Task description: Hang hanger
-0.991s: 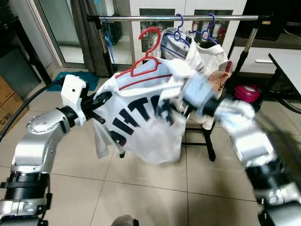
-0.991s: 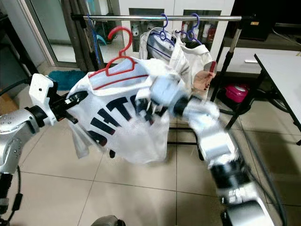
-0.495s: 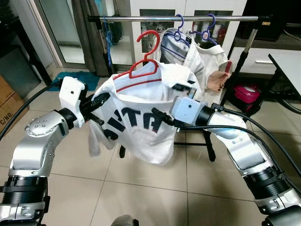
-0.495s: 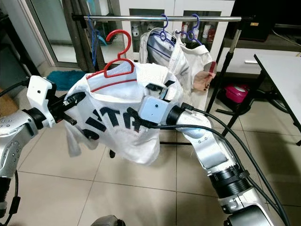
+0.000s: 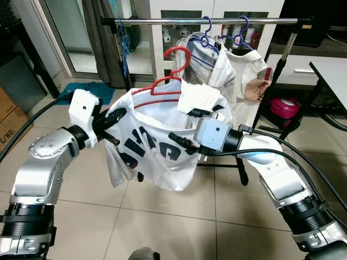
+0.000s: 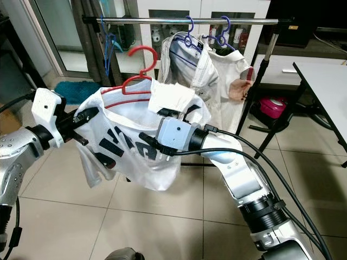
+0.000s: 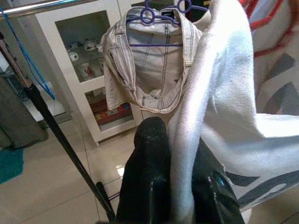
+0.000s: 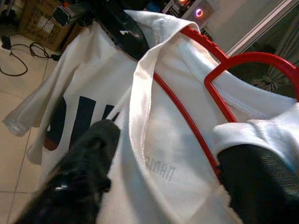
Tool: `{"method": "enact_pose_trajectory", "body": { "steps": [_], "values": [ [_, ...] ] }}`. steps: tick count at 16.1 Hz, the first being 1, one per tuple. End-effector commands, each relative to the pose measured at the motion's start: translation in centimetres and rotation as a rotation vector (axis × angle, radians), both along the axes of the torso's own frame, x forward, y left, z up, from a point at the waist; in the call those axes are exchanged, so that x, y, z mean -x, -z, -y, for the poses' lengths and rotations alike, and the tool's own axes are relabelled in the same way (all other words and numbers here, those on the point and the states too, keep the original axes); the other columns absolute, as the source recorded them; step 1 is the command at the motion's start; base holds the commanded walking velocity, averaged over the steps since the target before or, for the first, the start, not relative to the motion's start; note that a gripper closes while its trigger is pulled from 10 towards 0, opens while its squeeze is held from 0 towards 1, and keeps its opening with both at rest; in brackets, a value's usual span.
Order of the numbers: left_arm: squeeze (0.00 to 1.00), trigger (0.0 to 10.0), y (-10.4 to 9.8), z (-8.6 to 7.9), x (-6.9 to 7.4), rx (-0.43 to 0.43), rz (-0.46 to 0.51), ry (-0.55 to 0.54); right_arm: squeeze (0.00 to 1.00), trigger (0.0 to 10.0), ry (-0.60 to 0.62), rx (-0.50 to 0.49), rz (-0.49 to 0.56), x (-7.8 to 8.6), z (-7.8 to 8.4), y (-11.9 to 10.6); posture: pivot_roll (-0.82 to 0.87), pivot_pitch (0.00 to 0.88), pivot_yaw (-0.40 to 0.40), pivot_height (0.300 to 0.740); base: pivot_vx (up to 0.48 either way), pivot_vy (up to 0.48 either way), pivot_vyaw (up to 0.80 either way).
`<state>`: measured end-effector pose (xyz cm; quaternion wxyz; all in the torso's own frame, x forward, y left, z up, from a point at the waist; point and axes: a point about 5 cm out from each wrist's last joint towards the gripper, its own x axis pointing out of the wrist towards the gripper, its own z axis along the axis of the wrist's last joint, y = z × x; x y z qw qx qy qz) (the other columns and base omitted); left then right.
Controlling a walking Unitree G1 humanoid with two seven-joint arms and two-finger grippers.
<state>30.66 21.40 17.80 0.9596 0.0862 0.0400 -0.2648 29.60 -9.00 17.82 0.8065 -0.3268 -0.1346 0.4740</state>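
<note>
The red hanger (image 5: 168, 81) sits left of centre in the frame, below the clothes rail (image 5: 206, 20) that runs across the top, its hook not yet on the bar. The white T-shirt (image 5: 157, 146) hangs bunched on it. The left tool (image 5: 115, 116) pinches the shirt's shoulder seam between closed fingers. The right tool (image 8: 159, 154) has slipped inside the collar, its fingers spread wide either side of the hanger's wire. Half a second ago the lettering lay flat and readable; now the cloth has sagged and a fold flipped up over the right shoulder. I'd judge the shirt needs settling before lifting.
</note>
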Motion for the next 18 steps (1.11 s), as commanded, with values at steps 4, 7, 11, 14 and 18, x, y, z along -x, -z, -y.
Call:
{"method": "enact_pose_trajectory", "body": {
  "steps": [4,7,11,14,18],
  "values": [
    [0.0,0.0,-0.7,0.2,0.3,-0.008,0.039,0.007,1.0,10.0,0.012,0.027,0.011,-0.4,1.3,-0.3,-0.01,0.0,0.057,0.74,0.0,0.0,0.0],
    [0.0,0.0,-0.6,-0.2,0.4,-0.011,0.04,-0.012,1.0,10.0,0.01,0.088,-0.014,-0.5,2.6,0.0,-0.01,0.0,0.051,0.74,0.0,0.0,0.0],
    [0.0,0.0,-0.3,-0.2,0.7,-0.016,0.036,-0.021,0.0,10.0,-0.02,0.154,-0.024,-0.4,3.1,0.4,-0.01,0.0,0.039,0.74,0.0,0.0,0.0],
    [0.0,0.0,0.3,-0.2,1.2,-0.084,0.019,-0.008,0.0,10.0,0.041,0.138,-0.173,-0.8,3.3,1.3,-0.01,0.0,0.037,0.74,0.0,0.0,0.0],
    [0.0,0.0,-1.0,-0.6,0.2,0.039,0.077,-0.143,0.0,10.0,0.001,0.071,-0.392,0.4,2.2,1.6,0.0,0.0,0.027,0.74,0.0,0.0,0.0]
  ]
}}
